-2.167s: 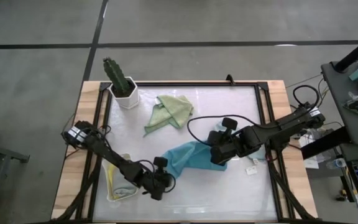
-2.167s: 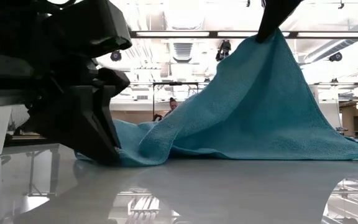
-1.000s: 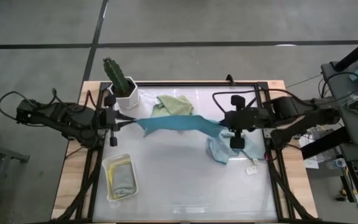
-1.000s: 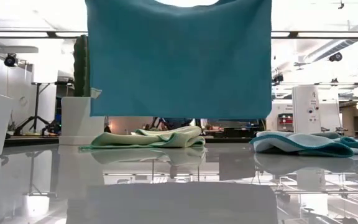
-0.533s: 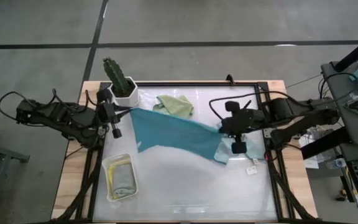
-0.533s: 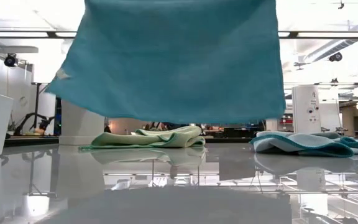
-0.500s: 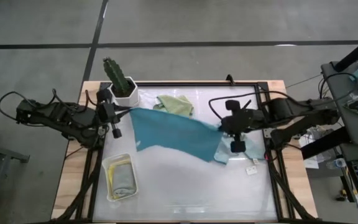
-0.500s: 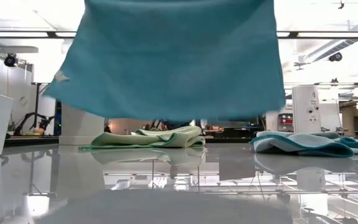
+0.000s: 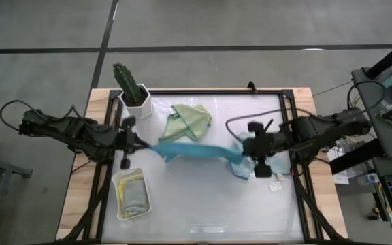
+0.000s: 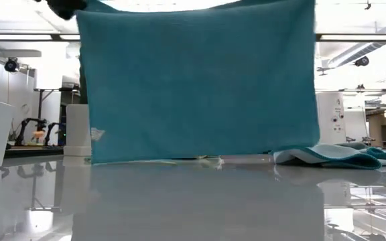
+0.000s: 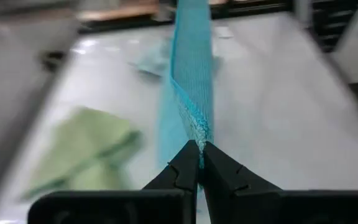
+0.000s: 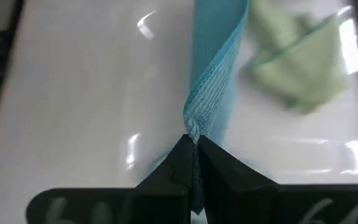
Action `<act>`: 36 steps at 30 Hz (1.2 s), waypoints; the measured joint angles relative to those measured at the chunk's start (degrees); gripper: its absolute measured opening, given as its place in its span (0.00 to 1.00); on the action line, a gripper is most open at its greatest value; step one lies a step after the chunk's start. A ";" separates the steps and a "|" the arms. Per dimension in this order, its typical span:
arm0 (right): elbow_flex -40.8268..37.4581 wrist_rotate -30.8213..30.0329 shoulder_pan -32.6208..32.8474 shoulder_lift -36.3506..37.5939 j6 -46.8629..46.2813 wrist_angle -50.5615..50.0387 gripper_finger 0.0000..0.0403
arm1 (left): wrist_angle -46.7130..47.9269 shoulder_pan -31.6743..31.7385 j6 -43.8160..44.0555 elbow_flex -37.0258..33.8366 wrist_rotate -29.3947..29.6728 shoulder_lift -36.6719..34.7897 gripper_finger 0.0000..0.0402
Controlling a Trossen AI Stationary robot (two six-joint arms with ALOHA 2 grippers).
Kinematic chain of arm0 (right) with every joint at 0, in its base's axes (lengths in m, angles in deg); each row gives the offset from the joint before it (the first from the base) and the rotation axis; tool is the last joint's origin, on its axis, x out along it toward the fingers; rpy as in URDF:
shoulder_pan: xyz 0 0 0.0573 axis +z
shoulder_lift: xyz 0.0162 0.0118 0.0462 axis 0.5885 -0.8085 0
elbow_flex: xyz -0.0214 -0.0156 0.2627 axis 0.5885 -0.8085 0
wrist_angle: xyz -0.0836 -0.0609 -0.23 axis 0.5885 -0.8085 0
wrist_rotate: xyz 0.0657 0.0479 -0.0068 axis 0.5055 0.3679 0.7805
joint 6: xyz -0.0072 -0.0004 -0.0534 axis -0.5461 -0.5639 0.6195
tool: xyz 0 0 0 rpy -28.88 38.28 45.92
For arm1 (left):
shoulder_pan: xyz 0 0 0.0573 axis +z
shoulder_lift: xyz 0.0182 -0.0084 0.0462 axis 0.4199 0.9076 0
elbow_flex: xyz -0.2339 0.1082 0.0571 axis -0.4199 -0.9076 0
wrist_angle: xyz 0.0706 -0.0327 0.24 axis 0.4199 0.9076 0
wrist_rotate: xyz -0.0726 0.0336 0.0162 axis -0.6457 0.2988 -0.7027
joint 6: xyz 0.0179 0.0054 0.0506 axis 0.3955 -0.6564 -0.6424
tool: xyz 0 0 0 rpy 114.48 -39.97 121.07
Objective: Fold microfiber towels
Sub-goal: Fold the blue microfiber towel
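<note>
Towel, teal (image 9: 192,150), hung stretched over the table between left gripper (image 9: 140,144) and right gripper (image 9: 242,150), each clamped on a top corner; one green towel (image 9: 189,120) behind, one pale blue (image 9: 242,167) beneath, one in the tray (image 9: 122,182). Low view: its hem (image 10: 200,157) neared the table. Wrist views: jaws together on the edges (image 11: 197,134) (image 12: 194,127). Light, limp, so corners seemed the best hold

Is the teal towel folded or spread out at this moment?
Spread out: the teal towel hangs as one flat sheet, stretched between the left gripper and right gripper, each shut on a top corner.
</note>
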 joint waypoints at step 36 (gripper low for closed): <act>-35.37 28.21 18.55 -14.40 -36.90 47.74 0.02 | -26.31 -18.24 21.83 -1.18 -13.24 42.80 0.00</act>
